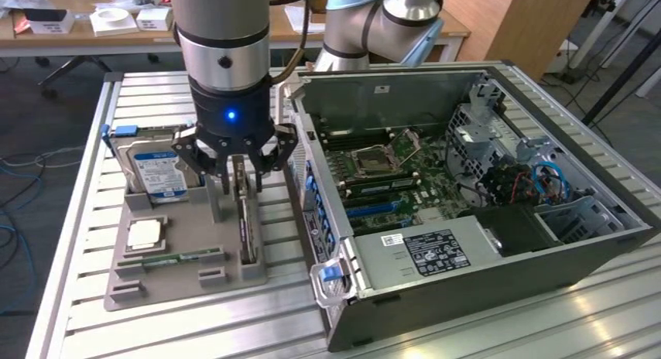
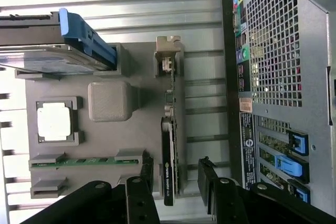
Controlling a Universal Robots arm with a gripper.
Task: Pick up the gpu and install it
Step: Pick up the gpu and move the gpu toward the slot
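The gpu (image 1: 248,227) is a thin dark card standing on its long edge in a slot of the grey holder tray (image 1: 176,285), near the exterior view's left. In the wrist view the gpu (image 2: 168,150) appears edge-on, with its silvery bracket (image 2: 168,59) at the far end. My gripper (image 1: 243,172) hangs straight above the card's upper edge. The gripper (image 2: 177,184) is open, with one finger on each side of the card and a visible gap on the computer's side. Nothing is held.
The open computer case (image 1: 465,196) lies just beside the tray, motherboard and blue slots (image 1: 372,208) exposed; its rear grille (image 2: 278,56) is close. A hard drive (image 1: 155,169), a square processor (image 1: 145,234) and a green memory stick (image 1: 170,260) share the tray on a slatted metal table (image 1: 83,220).
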